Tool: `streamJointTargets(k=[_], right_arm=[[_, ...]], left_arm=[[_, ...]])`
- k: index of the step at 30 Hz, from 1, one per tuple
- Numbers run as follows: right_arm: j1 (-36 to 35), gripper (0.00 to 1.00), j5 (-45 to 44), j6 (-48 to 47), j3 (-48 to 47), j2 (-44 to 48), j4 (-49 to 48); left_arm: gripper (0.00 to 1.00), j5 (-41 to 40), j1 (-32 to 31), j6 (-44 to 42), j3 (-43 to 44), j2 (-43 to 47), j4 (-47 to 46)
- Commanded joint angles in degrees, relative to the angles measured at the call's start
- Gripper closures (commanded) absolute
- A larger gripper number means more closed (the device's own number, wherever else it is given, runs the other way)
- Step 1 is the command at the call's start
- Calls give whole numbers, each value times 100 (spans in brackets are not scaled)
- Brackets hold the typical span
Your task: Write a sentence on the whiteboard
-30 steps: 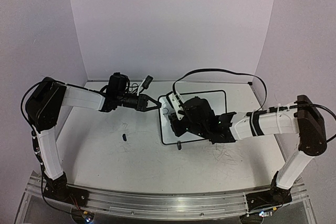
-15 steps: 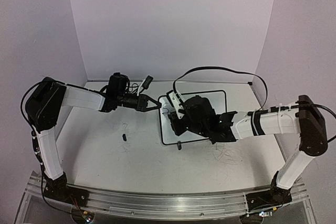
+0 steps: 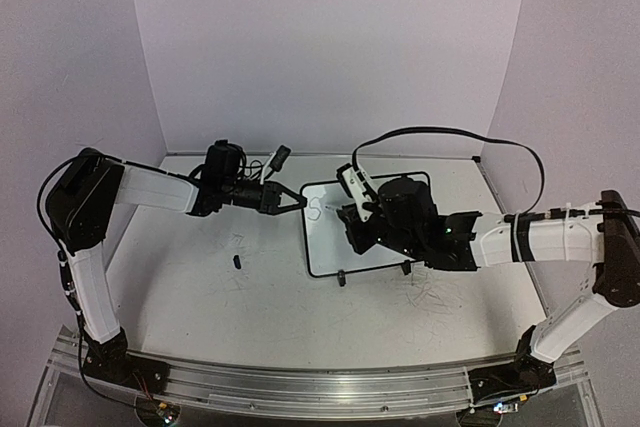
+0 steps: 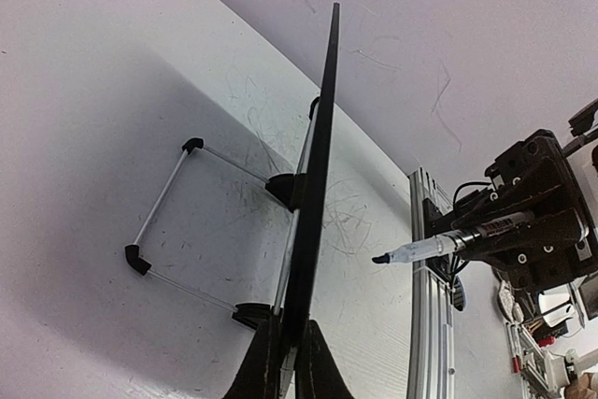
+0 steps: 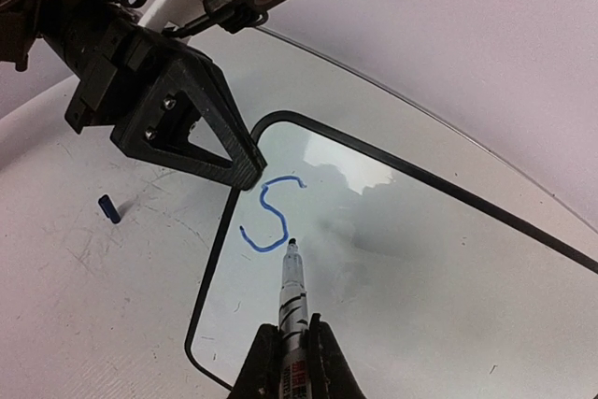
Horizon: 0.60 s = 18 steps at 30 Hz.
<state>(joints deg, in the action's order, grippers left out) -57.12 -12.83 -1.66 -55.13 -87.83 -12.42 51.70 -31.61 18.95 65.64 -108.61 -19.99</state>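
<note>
"While the left gripper (image 3: 295, 198) pinches the left edge of the whiteboard (image 3: 325, 247), where is the sentence?"

"Only a blue S (image 5: 269, 214) near that edge. The right gripper (image 5: 291, 357) clamps the marker (image 5: 293, 292), tip just below it."

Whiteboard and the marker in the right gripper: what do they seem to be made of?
The whiteboard looks like a glossy coated panel: it shows pale glare and soft reflections. Its thin black frame seems plastic, matte with rounded corners, though that is a guess. The marker looks like a printed plastic barrel with a dark felt tip.
</note>
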Motion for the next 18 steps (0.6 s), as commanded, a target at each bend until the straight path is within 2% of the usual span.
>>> streamJointTargets(k=[1,11,18], right_arm=[[3,100,93,-161,-147,-96,-205],[3,100,362,-207,-71,-194,-331],[0,100,221,-224,-9,-165,-352]], left_arm=[[100,-143,-12,86,-207,424,48],[100,-208,-12,-72,-313,491,58],[100,-199,-13,-97,-274,442,56]])
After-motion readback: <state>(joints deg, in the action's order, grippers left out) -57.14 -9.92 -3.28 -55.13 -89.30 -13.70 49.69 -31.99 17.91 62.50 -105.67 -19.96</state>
